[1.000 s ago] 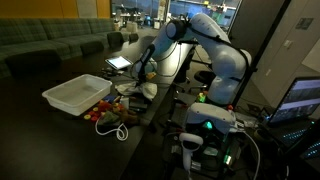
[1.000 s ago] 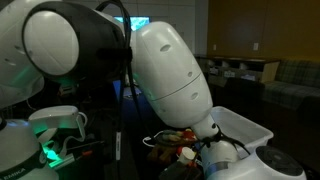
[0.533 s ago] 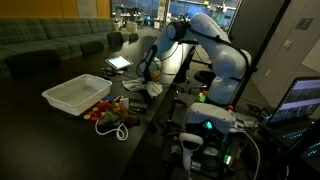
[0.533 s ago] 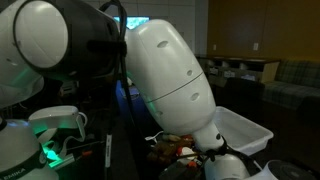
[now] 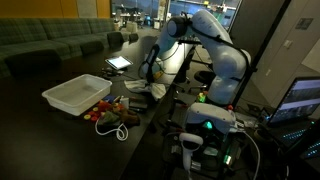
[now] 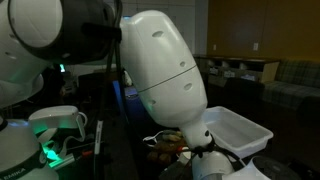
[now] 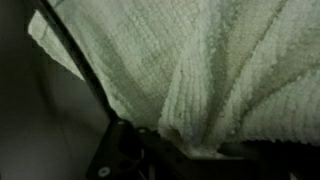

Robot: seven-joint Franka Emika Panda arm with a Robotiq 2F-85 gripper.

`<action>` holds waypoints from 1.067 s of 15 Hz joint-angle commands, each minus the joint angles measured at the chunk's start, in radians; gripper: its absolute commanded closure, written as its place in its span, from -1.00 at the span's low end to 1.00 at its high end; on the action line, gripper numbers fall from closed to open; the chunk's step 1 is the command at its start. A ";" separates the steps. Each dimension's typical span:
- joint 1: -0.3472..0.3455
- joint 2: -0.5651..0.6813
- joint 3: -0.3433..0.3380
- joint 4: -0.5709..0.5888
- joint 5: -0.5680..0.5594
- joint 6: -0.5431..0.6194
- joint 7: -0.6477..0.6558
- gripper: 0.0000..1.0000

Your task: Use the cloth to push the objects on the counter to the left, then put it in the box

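Note:
A pale, ribbed cloth [image 7: 200,70] fills the wrist view and bunches into a pinch at the bottom, where my gripper [image 7: 196,150] is shut on it. In an exterior view my gripper [image 5: 151,75] hangs above the dark counter with the cloth [image 5: 152,89] lying below it. The white box [image 5: 76,94] stands to the left of it, and several small colourful objects [image 5: 110,110] lie between the box and the cloth. In an exterior view the arm's white body hides the gripper; the box [image 6: 241,128] and some objects [image 6: 170,143] peek out behind it.
A tablet [image 5: 119,62] lies on the counter behind the gripper. The robot's base and electronics with a green light [image 5: 207,125] sit at the right. Sofas [image 5: 50,42] line the back.
The gripper has shut on the cloth. The arm has moved sideways.

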 commanded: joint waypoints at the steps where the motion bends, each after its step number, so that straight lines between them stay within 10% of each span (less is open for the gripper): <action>1: 0.026 -0.033 0.003 -0.156 -0.028 0.028 0.011 0.82; 16: 0.189 -0.107 0.151 -0.340 -0.012 -0.007 0.029 0.82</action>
